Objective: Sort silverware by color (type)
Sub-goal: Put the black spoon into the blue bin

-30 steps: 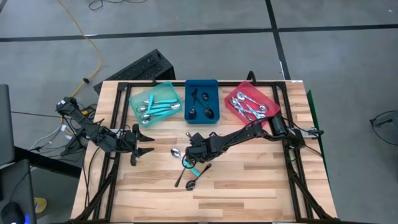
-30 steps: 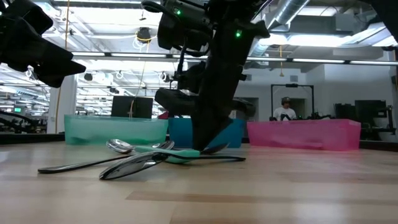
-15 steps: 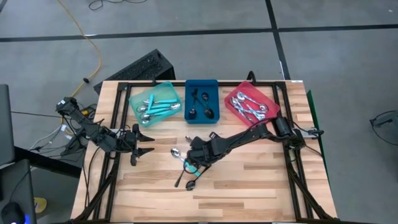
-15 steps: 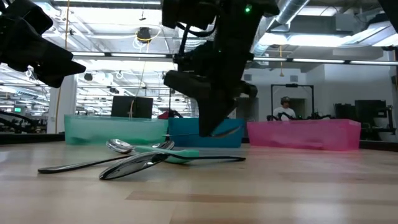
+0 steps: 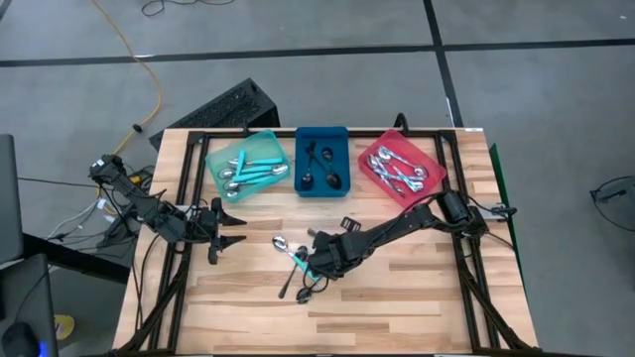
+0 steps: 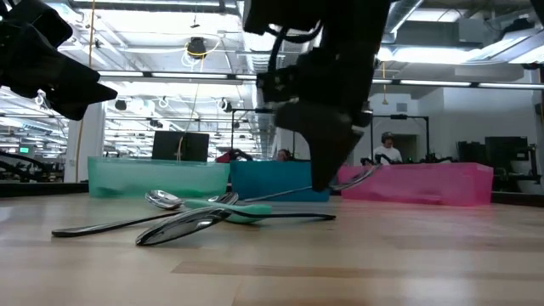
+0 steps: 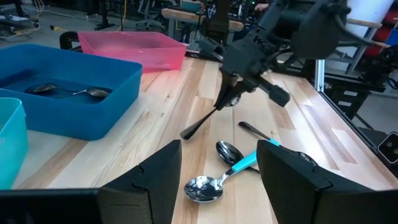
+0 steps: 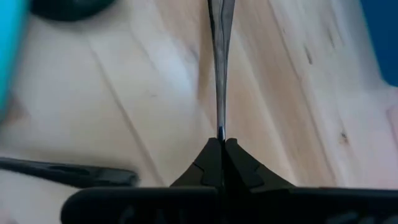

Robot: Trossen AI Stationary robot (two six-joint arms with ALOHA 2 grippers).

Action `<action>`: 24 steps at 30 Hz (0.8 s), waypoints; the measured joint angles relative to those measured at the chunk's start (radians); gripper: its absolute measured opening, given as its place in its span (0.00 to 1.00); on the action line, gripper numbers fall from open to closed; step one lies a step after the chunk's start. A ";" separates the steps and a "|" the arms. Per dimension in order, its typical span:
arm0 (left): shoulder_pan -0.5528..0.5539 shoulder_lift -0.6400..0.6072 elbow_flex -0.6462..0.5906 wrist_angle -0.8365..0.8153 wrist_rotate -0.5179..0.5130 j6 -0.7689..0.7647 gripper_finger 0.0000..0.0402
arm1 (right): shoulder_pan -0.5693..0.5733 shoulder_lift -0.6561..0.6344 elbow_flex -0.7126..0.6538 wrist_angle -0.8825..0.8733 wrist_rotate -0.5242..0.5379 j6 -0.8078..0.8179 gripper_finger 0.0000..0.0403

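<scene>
Right gripper (image 5: 319,266) pinched closed mid-table, left gripper (image 5: 231,227) spread

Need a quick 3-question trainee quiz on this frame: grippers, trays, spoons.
1. True or false: the right gripper is shut on a spoon.
2. Which tray holds the teal-handled spoons? A) teal tray B) blue tray C) red tray
3. Fill in: the left gripper, waiting near the table's left edge, is ___ (open/shut).

Key: 1 true; 2 A; 3 open.
</scene>
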 joint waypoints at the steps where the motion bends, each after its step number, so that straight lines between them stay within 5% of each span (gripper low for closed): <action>1: 0.000 0.000 0.000 0.000 0.000 0.000 0.48 | 0.005 -0.002 0.000 -0.001 -0.001 0.003 0.05; 10: 0.000 0.000 0.000 0.000 0.005 0.003 0.48 | 0.057 -0.050 -0.039 -0.103 -0.023 0.060 0.05; 24: 0.000 0.000 0.000 0.000 -0.002 0.018 0.48 | 0.147 -0.371 -0.413 0.042 -0.065 0.337 0.05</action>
